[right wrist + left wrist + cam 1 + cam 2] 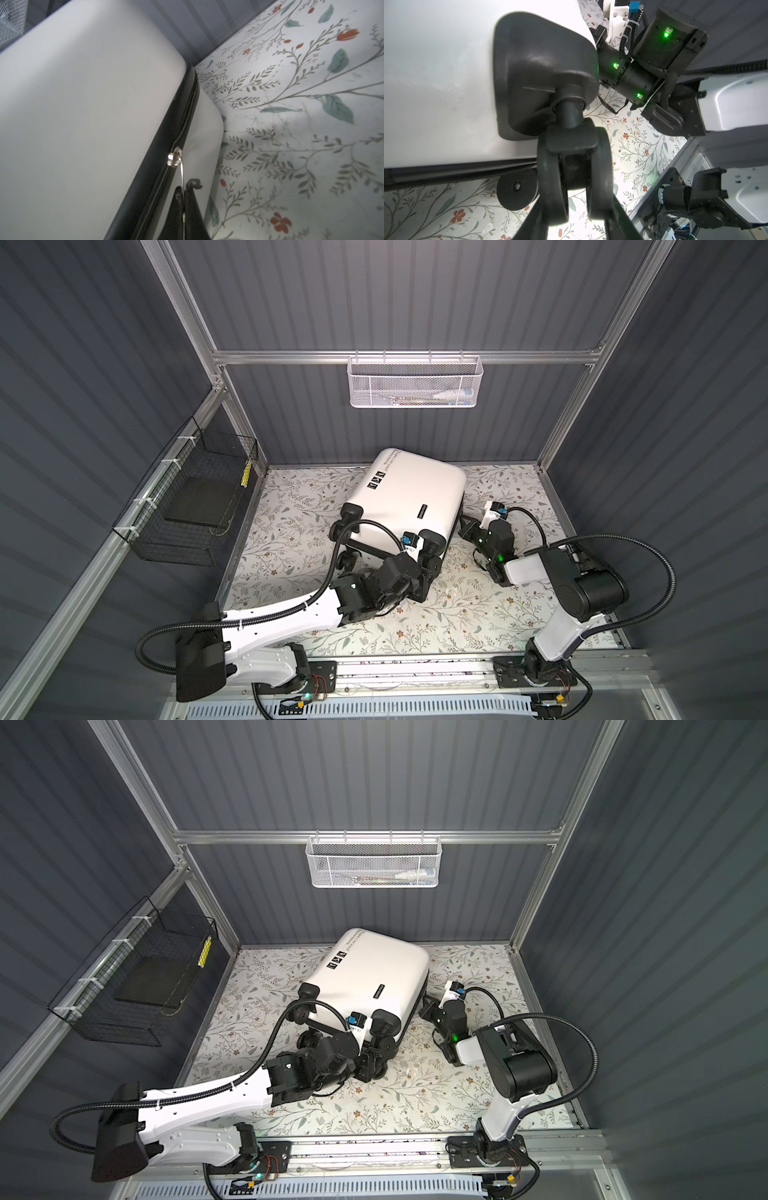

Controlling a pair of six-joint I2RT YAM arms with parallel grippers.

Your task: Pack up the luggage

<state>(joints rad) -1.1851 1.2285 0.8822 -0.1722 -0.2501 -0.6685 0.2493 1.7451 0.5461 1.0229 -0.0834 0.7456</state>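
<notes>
Floral tabletop carries the white luggage lying flat near the back wall, one wheel clamped in the left gripper, likely as a brace, while the right gripper pinches the zipper pull to draw it along.

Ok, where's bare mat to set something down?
Bare floral mat lies between the luggage and the black wire basket, and in the front strip between the arms. Crowded at the luggage's near end: left gripper clamps a wheel, right gripper pinches the zipper pull.
</notes>
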